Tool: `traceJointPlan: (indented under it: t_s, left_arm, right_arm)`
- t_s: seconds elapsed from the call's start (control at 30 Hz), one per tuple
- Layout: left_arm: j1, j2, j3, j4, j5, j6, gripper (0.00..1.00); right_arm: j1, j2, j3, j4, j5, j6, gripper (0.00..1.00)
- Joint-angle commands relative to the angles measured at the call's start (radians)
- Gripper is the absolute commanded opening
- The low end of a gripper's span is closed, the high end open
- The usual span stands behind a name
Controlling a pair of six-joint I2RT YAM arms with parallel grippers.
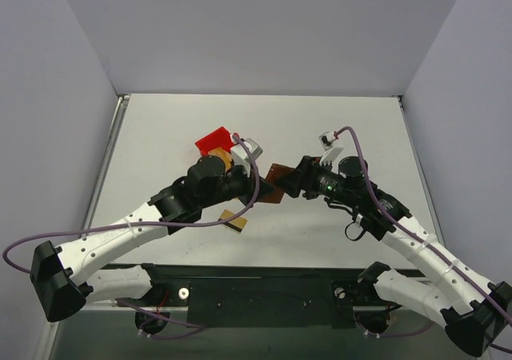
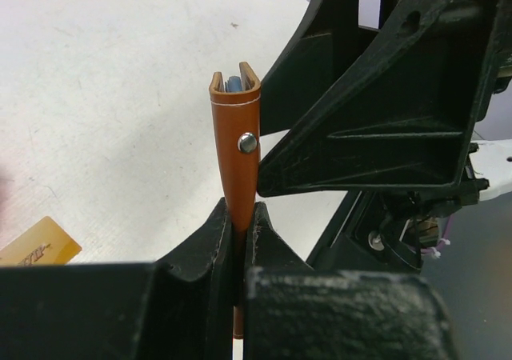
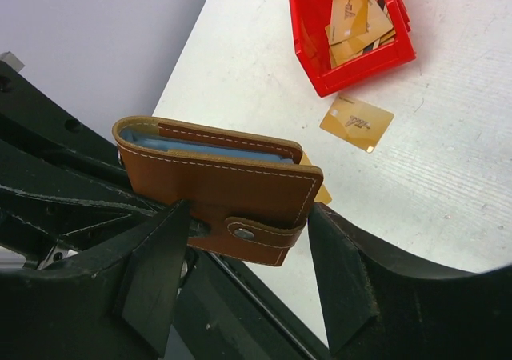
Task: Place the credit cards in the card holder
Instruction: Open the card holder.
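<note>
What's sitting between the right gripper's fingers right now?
Nothing. The folded brown card holder, pinched by the left gripper, sits in front of the open fingers of the right gripper; the right wrist view shows it.

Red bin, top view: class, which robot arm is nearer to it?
Left. The left arm has its wrist right beside the red bin, on its near side; the right arm reaches in from farther right, beyond the card holder.

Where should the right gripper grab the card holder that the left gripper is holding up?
Probably the free half beyond the snap tab, across its two broad faces, coming from the side opposite the left gripper. The card holder is thin, flat and snapped shut, and only its other end is pinched.
</note>
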Motion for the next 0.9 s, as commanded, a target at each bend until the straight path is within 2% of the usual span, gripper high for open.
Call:
traceJointPlan:
  t_s: [0.0, 0.3, 0.57, 0.87]
  left_arm:
    - [-0.028, -0.015, 0.059, 0.008, -0.089, 0.029, 0.00]
    - [-0.038, -0.053, 0.042, 0.031, -0.143, 0.031, 0.00]
    - [-0.038, -0.069, 0.026, 0.057, -0.144, 0.024, 0.00]
    - [-0.040, -0.059, 0.039, 0.025, -0.229, 0.037, 0.00]
  right_arm:
    - [0.021, 0.034, 0.043, 0.020, 0.012, 0.016, 0.56]
    - [0.030, 0.072, 0.057, -0.044, 0.115, 0.024, 0.51]
    - [0.030, 0.098, 0.075, -0.182, 0.250, 0.037, 0.48]
    - [0.030, 0.152, 0.169, -0.447, 0.484, 0.053, 0.43]
